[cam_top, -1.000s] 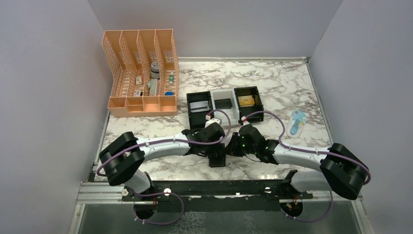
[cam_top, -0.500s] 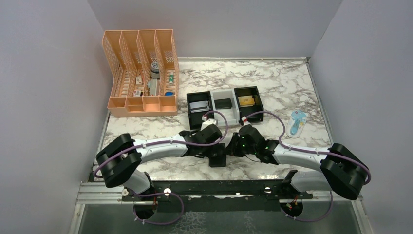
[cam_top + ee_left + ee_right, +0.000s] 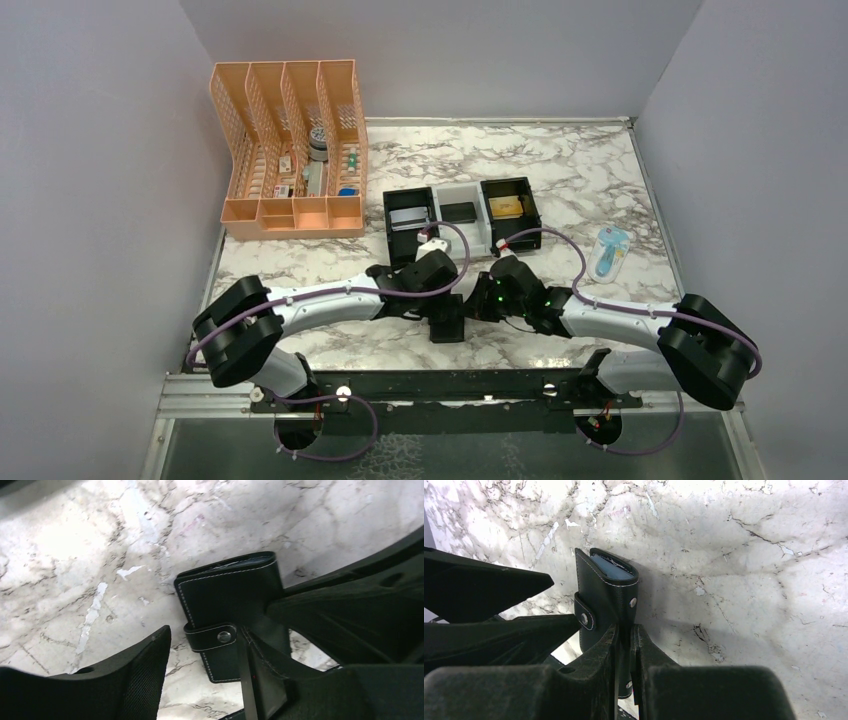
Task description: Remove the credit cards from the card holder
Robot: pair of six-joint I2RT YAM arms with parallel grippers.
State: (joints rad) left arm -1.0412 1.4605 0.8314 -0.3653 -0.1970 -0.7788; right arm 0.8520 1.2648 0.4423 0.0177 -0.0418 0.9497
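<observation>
Right tool (image 3: pixel 624 630) clenched on the card holder (image 3: pixel 606 597), which sits on the desk (image 3: pixel 749 555) at 6 o'clock from the tray row (image 3: pixel 460 215) — left tool (image 3: pixel 217 622) released, jaws spread either side of it.

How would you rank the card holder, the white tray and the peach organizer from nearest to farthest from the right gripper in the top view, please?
1. card holder, pinched between the fingers of the right gripper, near edge.
2. white tray, mid-table, beyond the gripper.
3. peach organizer, far-left corner.
</observation>
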